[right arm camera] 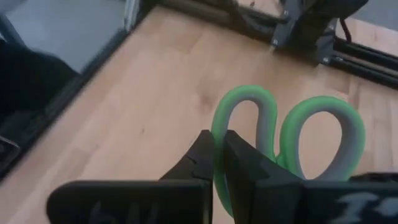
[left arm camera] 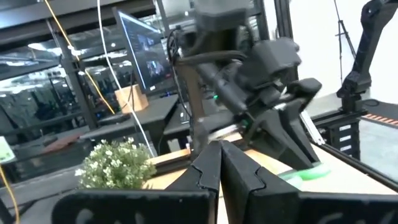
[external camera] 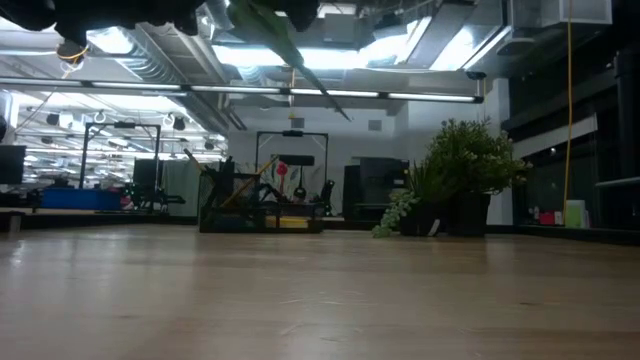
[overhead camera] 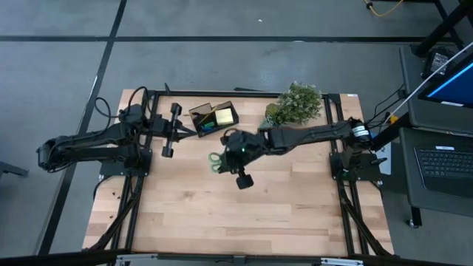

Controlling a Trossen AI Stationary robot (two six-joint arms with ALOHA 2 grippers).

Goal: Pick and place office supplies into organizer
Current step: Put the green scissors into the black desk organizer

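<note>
The green-handled scissors [right arm camera: 287,134] hang above the middle of the table, with my right gripper [right arm camera: 216,149] shut on them. In the high view their handles [overhead camera: 215,161] show just left of that gripper [overhead camera: 225,157]. In the low view their blades [external camera: 300,65] slant downward, high over the tabletop. The black organizer [overhead camera: 213,117] stands at the far middle of the table with a yellow sticky-note pad [overhead camera: 224,116] inside. My left gripper [overhead camera: 171,131] waits shut at the far left, raised, left of the organizer. My right gripper pinches the rim of one green handle loop [right arm camera: 217,127] between its two fingers [right arm camera: 242,158]. The fingers come slanting down from the table's right side. The scissors are lifted clear of the table, both loops ahead of the fingertips, the blades slanting down.
A bushy green plant [overhead camera: 295,103] stands at the far right, close behind the right arm and right of the organizer. The wooden tabletop [overhead camera: 244,214] stretches bare from the scissors to the near edge. Black frame rails [overhead camera: 129,207] run along both sides.
</note>
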